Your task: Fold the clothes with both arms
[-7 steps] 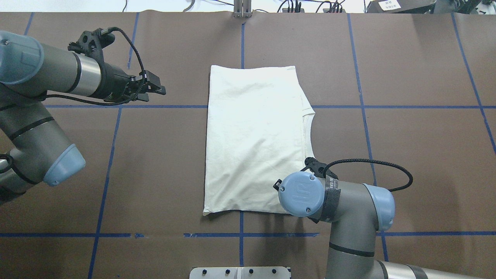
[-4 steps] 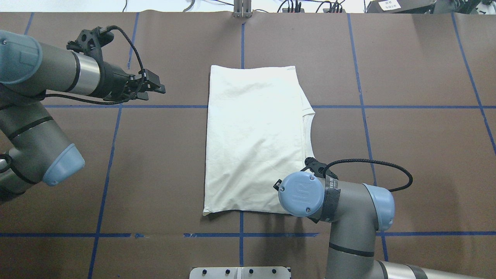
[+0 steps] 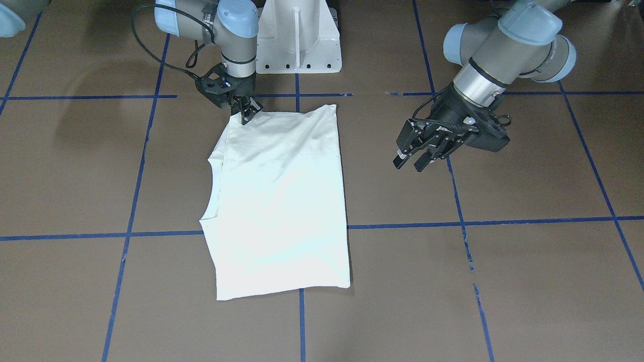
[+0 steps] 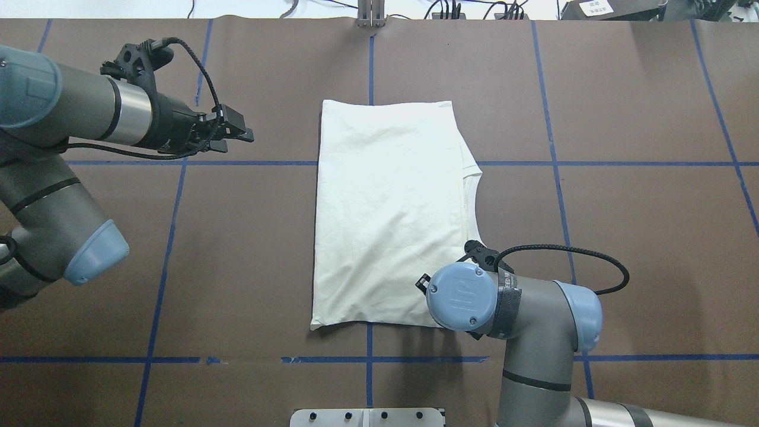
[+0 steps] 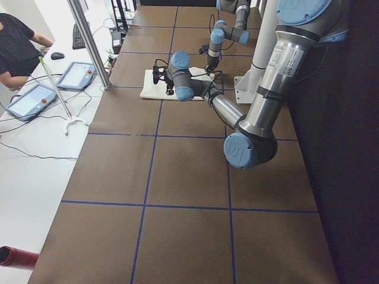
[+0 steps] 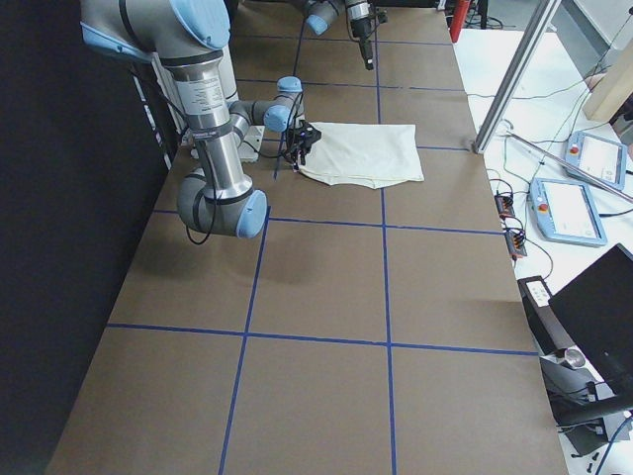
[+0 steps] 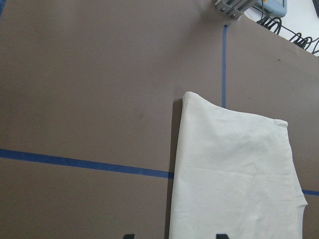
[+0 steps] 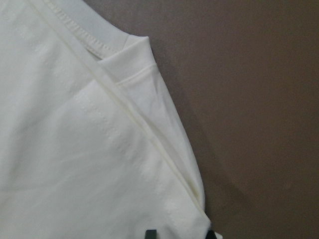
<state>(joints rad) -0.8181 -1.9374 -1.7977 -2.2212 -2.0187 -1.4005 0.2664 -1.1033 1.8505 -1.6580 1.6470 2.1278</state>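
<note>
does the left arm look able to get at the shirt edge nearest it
Probably yes: the left end effector hovers over bare table beside the shirt, jaws open, with nothing lying between them.

The cream T-shirt (image 4: 385,213) lies flat, folded into a rectangle, plain side up.

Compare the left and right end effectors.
Left end effector hovers over bare table, beside the shirt; right end effector sits at the shirt's corner nearest the robot. Left reaches out slanting; right points straight down. Left's jaws are open; right's are open less wide. Both are black, two-fingered.
</note>
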